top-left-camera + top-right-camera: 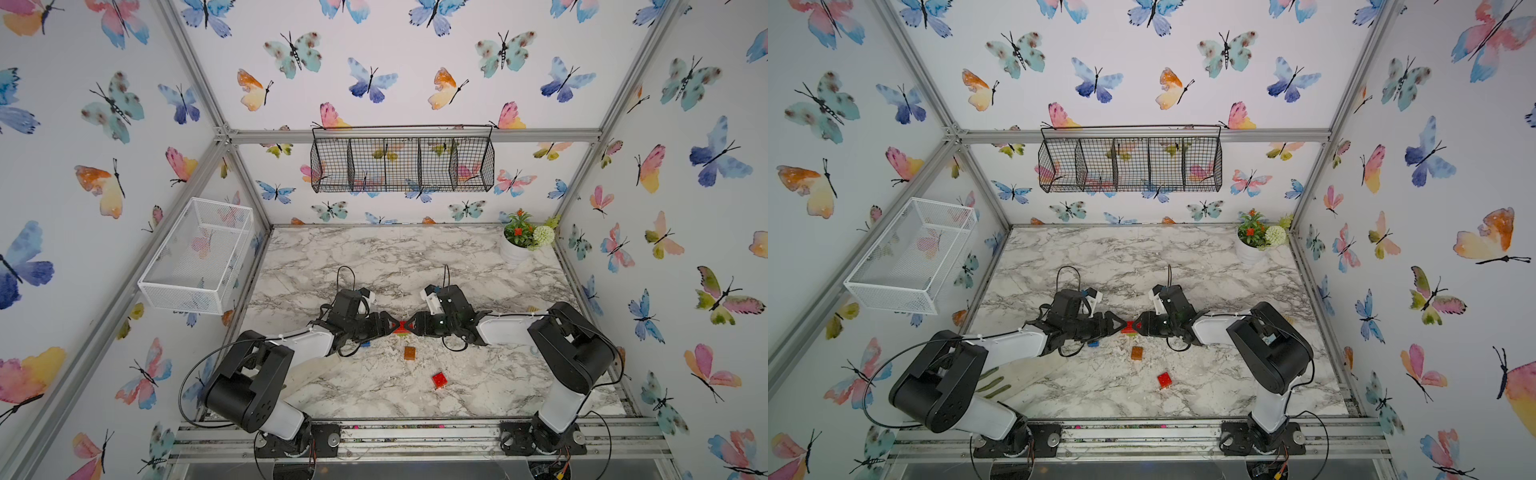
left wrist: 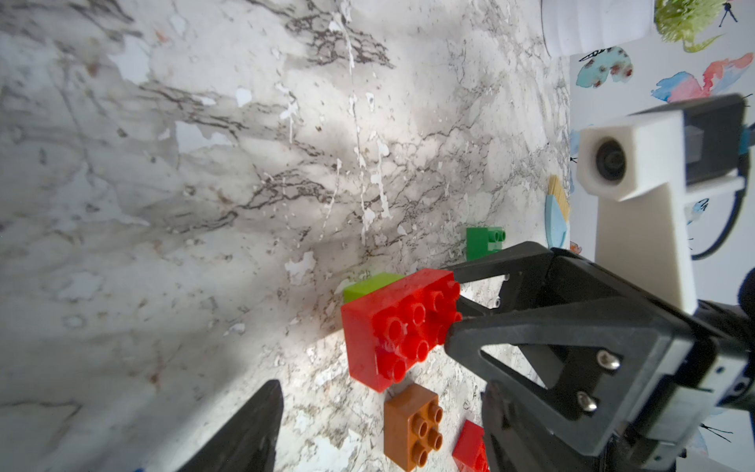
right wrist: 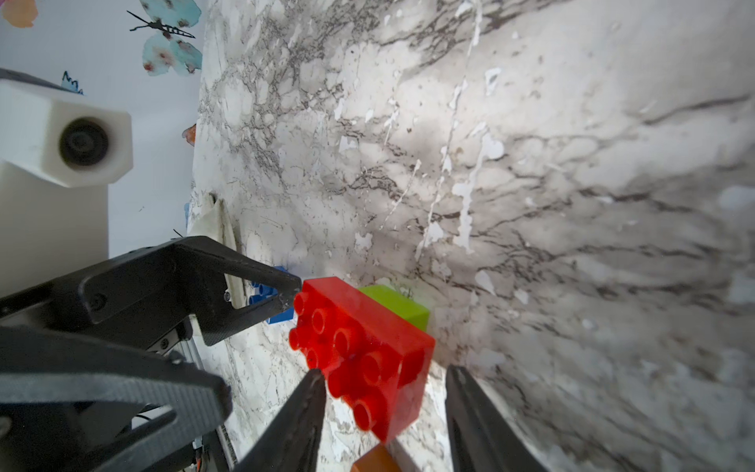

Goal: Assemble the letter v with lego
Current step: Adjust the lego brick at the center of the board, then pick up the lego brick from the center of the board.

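A long red lego brick [image 1: 401,327] [image 2: 402,327] [image 3: 363,351] lies mid-table, stacked on a lime green brick [image 2: 369,286] [image 3: 398,304]. No letter v is in view. My left gripper [image 1: 390,325] [image 2: 380,386] is wide open, one fingertip [image 3: 292,286] touching the red brick's end. From the opposite side my right gripper [image 1: 412,326] [image 3: 384,372] straddles the brick's other end, open, with a gap at one finger. Loose on the table lie an orange brick [image 1: 409,353] [image 2: 412,425], a small red brick [image 1: 439,380], a blue brick [image 1: 365,343] [image 3: 280,316] and a dark green brick [image 2: 484,241].
A white flower pot [image 1: 514,249] stands in the back right corner. A white mesh basket [image 1: 195,257] hangs on the left wall and a black wire basket [image 1: 401,162] on the back wall. Both arms reach in from the front rail [image 1: 415,436].
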Controlling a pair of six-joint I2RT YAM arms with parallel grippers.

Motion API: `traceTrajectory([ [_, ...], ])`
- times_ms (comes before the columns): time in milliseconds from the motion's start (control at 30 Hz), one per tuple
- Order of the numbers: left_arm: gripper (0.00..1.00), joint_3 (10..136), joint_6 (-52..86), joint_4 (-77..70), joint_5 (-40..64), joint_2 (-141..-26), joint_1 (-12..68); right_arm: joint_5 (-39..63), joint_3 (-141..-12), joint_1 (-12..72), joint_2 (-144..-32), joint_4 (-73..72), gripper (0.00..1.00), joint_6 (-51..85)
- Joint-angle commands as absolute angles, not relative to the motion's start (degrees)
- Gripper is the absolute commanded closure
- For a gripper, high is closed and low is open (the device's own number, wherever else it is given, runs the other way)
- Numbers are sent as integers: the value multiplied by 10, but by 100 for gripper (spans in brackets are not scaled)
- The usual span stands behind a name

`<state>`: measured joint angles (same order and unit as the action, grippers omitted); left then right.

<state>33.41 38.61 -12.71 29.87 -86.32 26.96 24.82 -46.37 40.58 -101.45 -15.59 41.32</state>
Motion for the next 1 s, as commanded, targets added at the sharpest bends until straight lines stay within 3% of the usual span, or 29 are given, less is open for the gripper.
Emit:
traceTrajectory([
  [0, 25, 331, 385, -132, 302, -878, 266, 237, -479, 398, -977, -84, 44, 370],
  [300, 24, 361, 377, -130, 298, -914, 277, 86, -534, 392, -911, 151, 44, 332],
  [467, 26, 374, 374, -131, 296, -941, 286, 1, -542, 392, -906, 204, 41, 333],
  [967, 41, 368, 380, -141, 283, -967, 298, -41, -587, 392, -989, 228, 39, 316],
])
